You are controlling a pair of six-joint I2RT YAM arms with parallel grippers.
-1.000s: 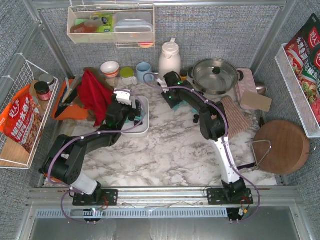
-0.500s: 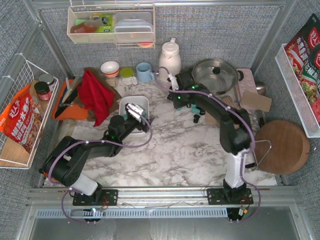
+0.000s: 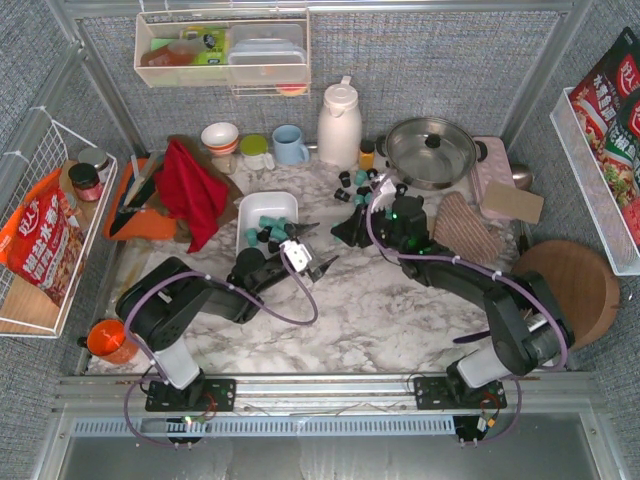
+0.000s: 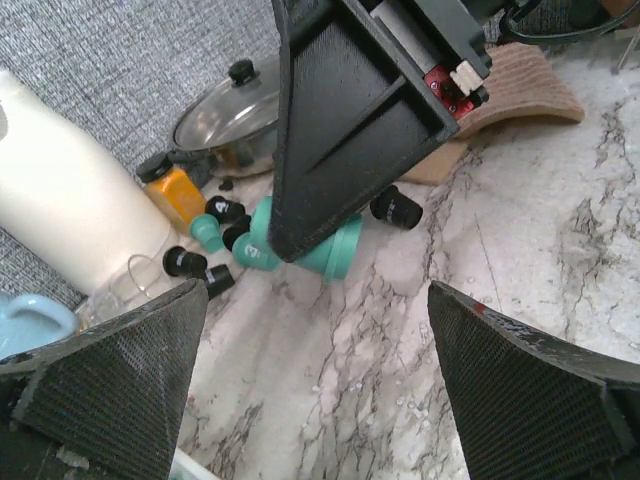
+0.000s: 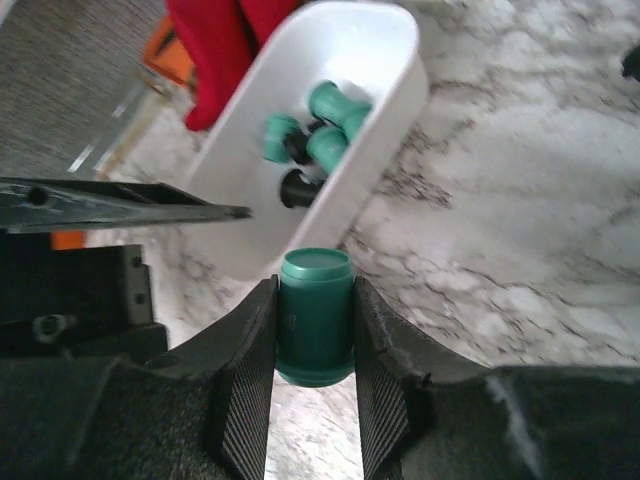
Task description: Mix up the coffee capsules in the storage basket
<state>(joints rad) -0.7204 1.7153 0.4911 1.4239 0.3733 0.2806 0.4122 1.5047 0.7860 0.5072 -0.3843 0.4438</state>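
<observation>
The right fingers pinch a teal capsule, the storage basket just beyond their tips holding perhaps five capsules. The left fingers stand spread wide above the counter.

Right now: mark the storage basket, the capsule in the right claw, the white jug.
storage basket point(image 5: 365, 50): right wrist view, bare floor
teal capsule point(image 5: 315, 325): right wrist view, side
white jug point(image 3: 339, 120): top view, body

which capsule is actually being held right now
The teal capsule clamped between the right gripper's jaws, near the storage basket; the other capsules lie loose in it or on the table.
</observation>
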